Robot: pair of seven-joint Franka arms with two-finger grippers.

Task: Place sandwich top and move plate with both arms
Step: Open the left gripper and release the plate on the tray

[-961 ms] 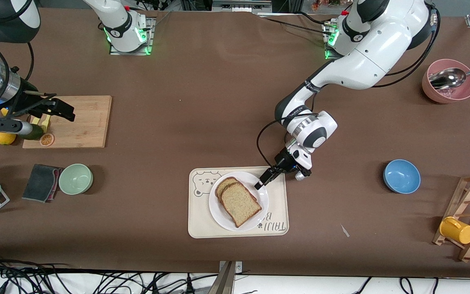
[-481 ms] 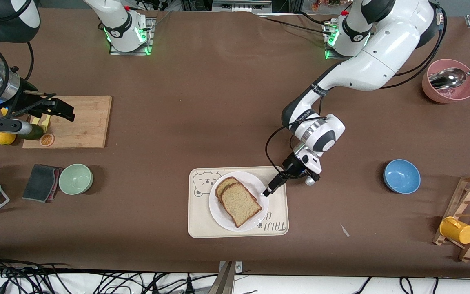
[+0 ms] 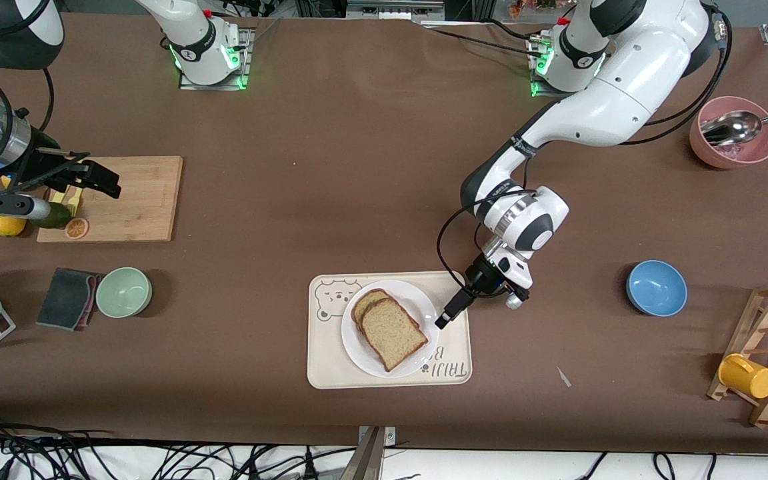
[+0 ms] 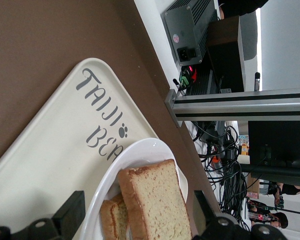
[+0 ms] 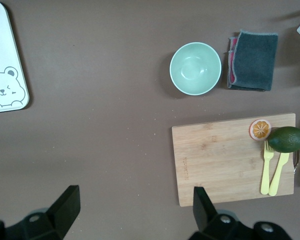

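- Back goes the left gripper — a second ago its tip sat at the plate's edge nearer the arm bases, now it has slid along the rim toward the front camera and out toward the left arm's end of the table.
- Sandwich top is down, lying flat on the lower slice on the plate, a little offset so the under slice peeks out at the end nearer the bear drawing.
- Plate sits on the cream tray, roughly mid-tray.
- Left wrist view shows the two fingers spread wide with nothing between them, the plate rim and the bread stack framed between them.
- Right gripper waits over the cutting board at the right arm's end of the table, fingers wide apart too — empty, going by its wrist view.
- Looks like the placing is done and the plate move is next. To do it well, I'd say: bring each gripper low to opposite points of the rim, pinch only the shallow lip, clear of the bread, then lift level and together so the top slice doesn't slide.
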